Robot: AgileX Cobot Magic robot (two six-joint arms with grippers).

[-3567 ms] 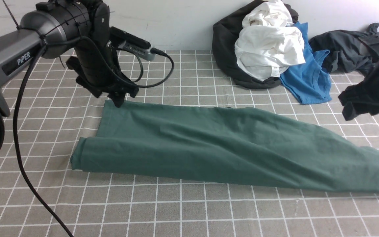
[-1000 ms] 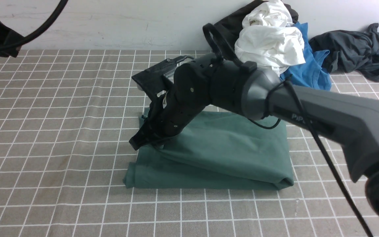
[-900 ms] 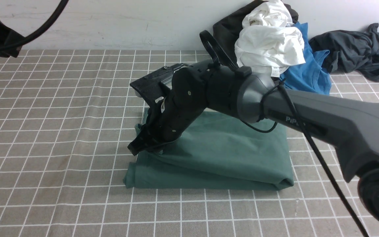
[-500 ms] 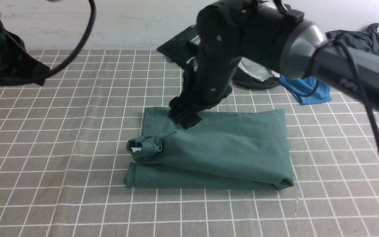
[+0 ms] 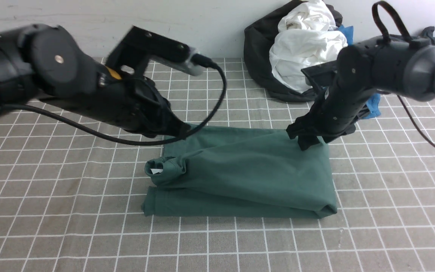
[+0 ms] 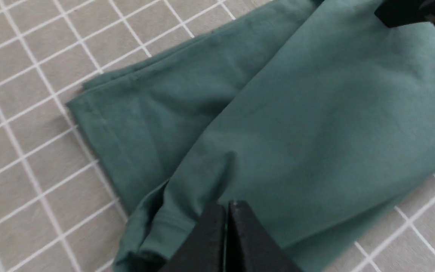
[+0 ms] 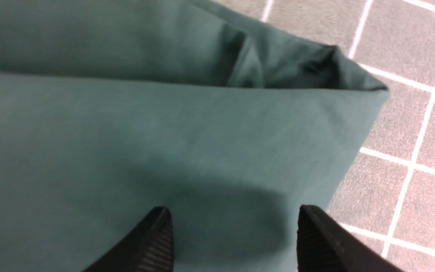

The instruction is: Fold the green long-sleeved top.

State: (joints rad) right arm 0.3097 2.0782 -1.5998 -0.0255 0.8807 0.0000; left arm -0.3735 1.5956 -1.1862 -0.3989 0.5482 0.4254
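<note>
Item: green long-sleeved top [image 5: 247, 173], dark forest green, soft knit, lying mid-surface as a folded rectangle of stacked layers; the fold runs along the right edge and the open edges lie to the left. Ribbed neck [image 5: 166, 166] bunched at the left end of the upper layer, with a small white tag [image 5: 156, 171] showing inside it. Lower layer juts out past the upper one along the near and left sides. Surface [image 5: 51, 211]: grey cloth cover with a white grid, flat. Left claw [image 5: 179, 132]: at the far-left corner of the top, blurred in the front view; the left wrist view shows its fingers [image 6: 240, 230] pressed together, tips over the green cloth near the neck end, with nothing between them; they are clear above the cloth, not touching it. Right claw [image 5: 308, 141]: at the far-right corner of the top, fingers [image 7: 157, 234] spread apart over the cloth, not closed on it. Black cable [image 5: 217, 94] loops from the left arm's wrist. Far right, against the wall: heap of a white garment [image 5: 308, 49] on a black garment [image 5: 259, 56], with a blue shirt [image 5: 348, 34] partly hidden behind the right arm.
</note>
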